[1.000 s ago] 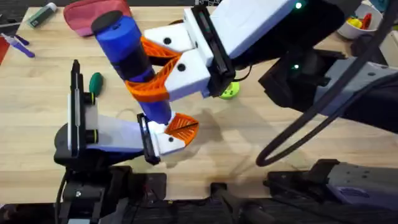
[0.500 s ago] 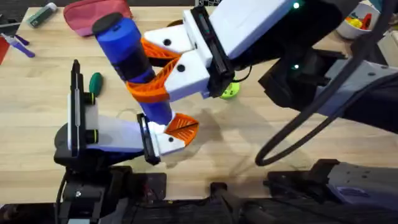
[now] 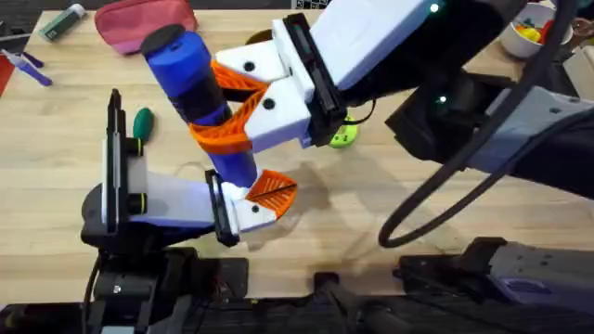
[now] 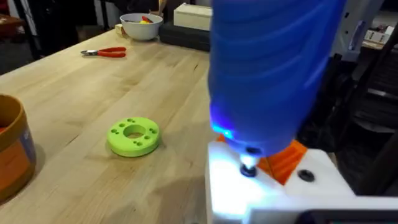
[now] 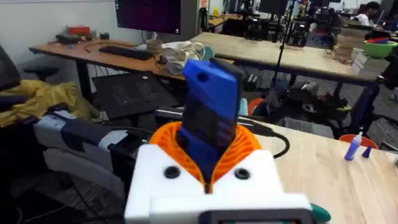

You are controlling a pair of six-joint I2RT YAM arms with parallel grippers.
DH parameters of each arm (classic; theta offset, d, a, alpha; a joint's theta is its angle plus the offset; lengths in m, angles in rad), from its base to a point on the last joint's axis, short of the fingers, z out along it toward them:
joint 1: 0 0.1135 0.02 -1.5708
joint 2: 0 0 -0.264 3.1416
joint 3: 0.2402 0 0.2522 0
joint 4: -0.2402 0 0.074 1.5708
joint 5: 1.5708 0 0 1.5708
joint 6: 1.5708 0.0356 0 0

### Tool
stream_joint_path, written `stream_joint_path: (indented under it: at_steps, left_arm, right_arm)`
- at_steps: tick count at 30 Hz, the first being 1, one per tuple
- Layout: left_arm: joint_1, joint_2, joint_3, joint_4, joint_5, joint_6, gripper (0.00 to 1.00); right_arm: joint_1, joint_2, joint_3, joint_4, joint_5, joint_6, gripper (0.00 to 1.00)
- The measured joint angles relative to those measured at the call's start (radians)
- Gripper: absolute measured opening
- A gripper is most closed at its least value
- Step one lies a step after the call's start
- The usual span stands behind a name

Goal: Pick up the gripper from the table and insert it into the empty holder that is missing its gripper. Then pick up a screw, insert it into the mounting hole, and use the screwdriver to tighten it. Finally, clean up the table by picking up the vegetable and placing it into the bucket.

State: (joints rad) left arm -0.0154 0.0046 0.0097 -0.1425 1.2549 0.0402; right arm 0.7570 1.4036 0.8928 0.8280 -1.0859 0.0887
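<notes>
At the left of the overhead view, my left hand (image 3: 243, 206) lies low on the worktop (image 3: 371, 223), lower left of frame; I cannot tell whether it is clenched or released. The orange ribbed gripper (image 3: 272, 188) already sits in its white mount. Just above it, left of centre, my right hand (image 3: 243, 107) is clenched around the blue screwdriver (image 3: 198, 93), which stands nearly upright, its tip coming down onto that mount. In the left wrist view the bit (image 4: 248, 168) meets the white face at a small dark point, and the blue light glows.

I judge the step to be tightening the screw. To do it well I should keep the driver square to the mount, press straight down along its axis, and hold my left hand steady so the bit cannot skip.

The dark green vegetable (image 3: 142, 122) waits at the upper left. The orange bucket (image 4: 12, 155) is at the left wrist view's left edge.
</notes>
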Motion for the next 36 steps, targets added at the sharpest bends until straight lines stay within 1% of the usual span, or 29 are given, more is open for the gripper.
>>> stream_joint_path:
  at_steps: [13,18,22,24,28,33,36]
  left_arm:
    - [0.0,0.0,0.0,0.0,0.003,0.0,0.02]
    - [0.0,0.0,0.0,0.0,0.001,0.001,0.02]
    - [0.0,0.0,0.0,0.0,0.002,0.001,0.02]
    - [0.0,0.0,0.0,0.0,0.002,0.001,0.02]
    - [0.0,0.0,0.0,0.0,0.003,0.001,0.02]
    - [0.0,0.0,0.0,0.0,0.003,0.001,0.02]
    - [0.0,0.0,0.0,0.0,0.003,0.001,0.02]
  right_arm:
    - [0.0,0.002,0.0,0.005,0.0,-0.008,0.023]
    - [0.002,0.011,0.0,0.058,-0.012,-0.004,0.023]
    - [-0.005,0.011,0.004,0.051,-0.017,0.015,0.023]
    - [-0.016,0.009,0.02,0.009,-0.019,0.019,0.023]
    - [-0.045,-0.011,0.091,-0.049,-0.018,0.02,0.023]
    - [-0.058,-0.05,0.196,-0.059,-0.017,0.024,0.023]
    - [-0.058,-0.06,0.238,-0.059,-0.018,0.039,0.023]
